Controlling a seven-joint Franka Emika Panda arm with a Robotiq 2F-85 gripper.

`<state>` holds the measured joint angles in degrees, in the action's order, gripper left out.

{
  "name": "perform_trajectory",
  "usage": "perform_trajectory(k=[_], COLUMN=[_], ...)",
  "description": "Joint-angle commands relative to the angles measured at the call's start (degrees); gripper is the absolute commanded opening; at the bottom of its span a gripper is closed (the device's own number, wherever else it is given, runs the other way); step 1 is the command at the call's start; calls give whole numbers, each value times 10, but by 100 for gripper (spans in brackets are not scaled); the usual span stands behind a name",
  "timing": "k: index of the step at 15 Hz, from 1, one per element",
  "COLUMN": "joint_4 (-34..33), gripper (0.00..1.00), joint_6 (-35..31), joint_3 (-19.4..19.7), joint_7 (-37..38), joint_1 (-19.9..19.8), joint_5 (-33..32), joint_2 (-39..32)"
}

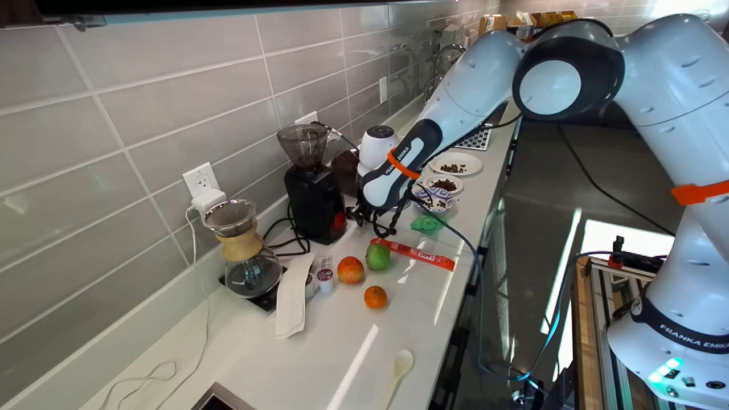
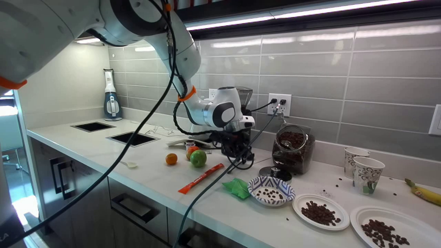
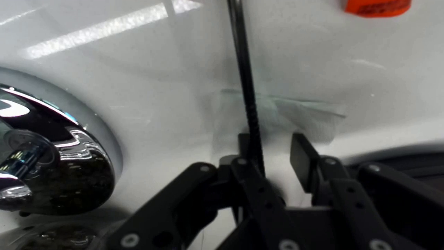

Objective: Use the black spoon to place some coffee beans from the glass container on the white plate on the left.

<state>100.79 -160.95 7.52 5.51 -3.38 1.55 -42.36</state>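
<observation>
My gripper (image 3: 272,149) points down over the counter, with a gap between its fingers and nothing seen gripped. A black braided cable (image 3: 249,93) crosses in front of its left finger. The black spoon is hidden or out of view. In an exterior view the glass container (image 2: 299,160), dark with coffee beans, stands right of the gripper (image 2: 237,160). Its shiny lid (image 3: 93,173) lies apart on the counter. Of two white plates with beans on them, the left one (image 2: 298,203) there is smaller; the larger plate (image 2: 423,224) is beside it.
A black grinder (image 1: 313,199) stands close to the gripper. Around it are a red packet (image 1: 416,256), a green wrapper (image 2: 239,187), a patterned bowl (image 2: 253,189), a green apple (image 1: 377,257) and an orange (image 1: 375,296). Paper cups (image 2: 368,172) stand by the wall.
</observation>
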Motion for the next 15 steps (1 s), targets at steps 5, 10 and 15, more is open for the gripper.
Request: perform_trajectory(k=[5,10,15], joint_4=[-10,-11,6], gripper=[15,1,1], joint_6=[-4,1,31], joint_3=[0,-1,-24], joint_7=[8,10,2], joint_1=[-1,-3,-20], joint_5=[0,3,22], joint_2=[-11,-7,27])
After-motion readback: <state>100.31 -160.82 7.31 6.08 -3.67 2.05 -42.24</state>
